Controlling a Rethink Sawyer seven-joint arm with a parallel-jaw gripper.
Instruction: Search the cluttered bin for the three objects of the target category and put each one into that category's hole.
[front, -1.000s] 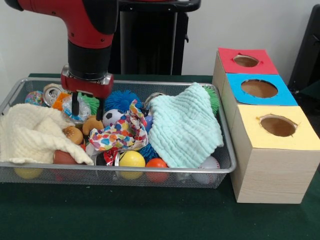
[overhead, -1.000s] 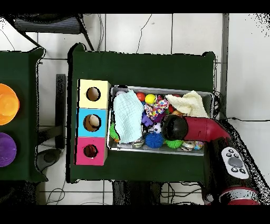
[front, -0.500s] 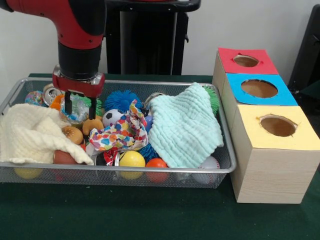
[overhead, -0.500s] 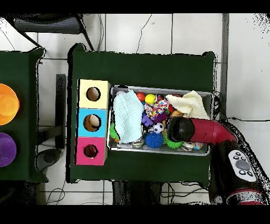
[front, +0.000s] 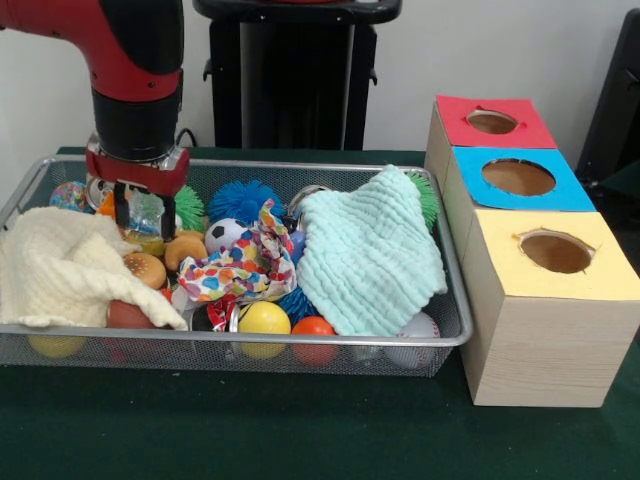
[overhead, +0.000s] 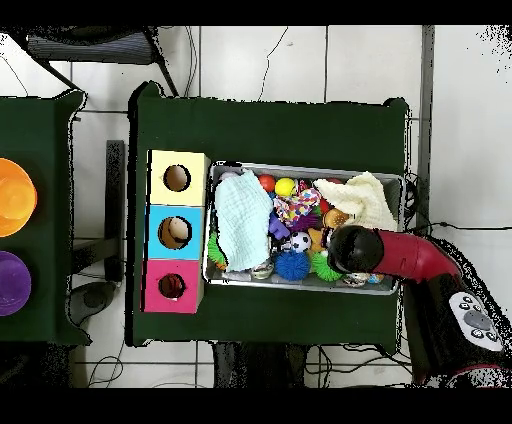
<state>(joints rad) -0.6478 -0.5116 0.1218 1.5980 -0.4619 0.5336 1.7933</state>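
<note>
We're looking at the bin (front: 40, 168) on the green counter (front: 300, 440), toward its left side in the front view, and it's packed: a cream cloth (front: 70, 265) at one end, a mint cloth (front: 370, 262) at the other, a patterned rag (front: 245, 265) between them, with sport balls and spiky balls tucked all around. Of the soft toys, we can make out a brown one (front: 185, 247) just beside the soccer ball (front: 225, 234), and a bit of orange (front: 108, 203) near the far rim that may be the striped one; the pale yellow one we can't find.

The red-topped hole (front: 492, 122) sits at the far end of the row of boxes by the counter's right edge in the front view, and nothing shows in it from here. So we judge all three toys remain to be delivered.

The gripper (front: 141, 208) is down in the bin's far left corner, jaws parted around a clear crinkly wrapper (front: 146, 215); we can't tell if anything is truly gripped.
</note>
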